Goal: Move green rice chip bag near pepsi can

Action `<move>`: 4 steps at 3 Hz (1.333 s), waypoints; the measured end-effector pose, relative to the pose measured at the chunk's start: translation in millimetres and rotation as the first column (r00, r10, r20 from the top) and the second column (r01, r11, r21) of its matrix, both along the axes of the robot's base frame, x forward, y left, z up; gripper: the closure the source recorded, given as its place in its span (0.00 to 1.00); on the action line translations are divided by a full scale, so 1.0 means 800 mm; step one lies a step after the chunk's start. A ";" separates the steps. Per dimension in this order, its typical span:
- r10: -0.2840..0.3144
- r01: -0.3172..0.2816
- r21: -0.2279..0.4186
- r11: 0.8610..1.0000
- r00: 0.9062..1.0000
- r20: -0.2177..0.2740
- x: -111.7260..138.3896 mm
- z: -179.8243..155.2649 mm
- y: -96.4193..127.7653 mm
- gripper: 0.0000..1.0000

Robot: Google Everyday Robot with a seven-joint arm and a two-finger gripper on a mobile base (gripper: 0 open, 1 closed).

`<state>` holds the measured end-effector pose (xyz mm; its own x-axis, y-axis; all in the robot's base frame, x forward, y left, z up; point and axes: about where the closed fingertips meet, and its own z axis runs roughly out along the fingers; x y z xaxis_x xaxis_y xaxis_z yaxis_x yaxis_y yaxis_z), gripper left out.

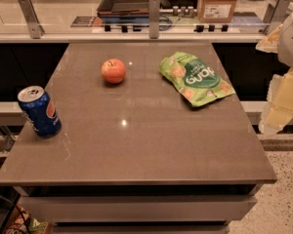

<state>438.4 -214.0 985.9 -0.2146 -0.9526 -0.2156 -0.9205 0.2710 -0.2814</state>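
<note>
The green rice chip bag (196, 78) lies flat on the grey table (136, 145) at the far right, its dark green round logo facing up. The pepsi can (39, 111) stands at the table's left edge, upright, with its silver top showing. My gripper (279, 107) hangs at the right edge of the view, beyond the table's right side and to the right of the bag. It is apart from the bag and holds nothing that I can see.
A red-orange apple (113, 70) sits on the far middle of the table, between the bag and the can. Behind the table runs a counter with a glass guard (88, 13), a dark tray (129, 1) and a cardboard box (218, 3).
</note>
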 end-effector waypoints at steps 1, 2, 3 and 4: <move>0.000 0.000 0.000 1.000 1.000 0.000 0.000 0.000 0.000 0.00; -0.013 0.013 0.005 1.000 1.000 0.021 0.003 0.004 -0.002 0.00; -0.083 0.081 0.061 0.995 0.996 0.038 0.034 0.009 -0.005 0.00; -0.188 0.182 0.182 0.966 0.982 0.014 0.080 0.007 -0.001 0.00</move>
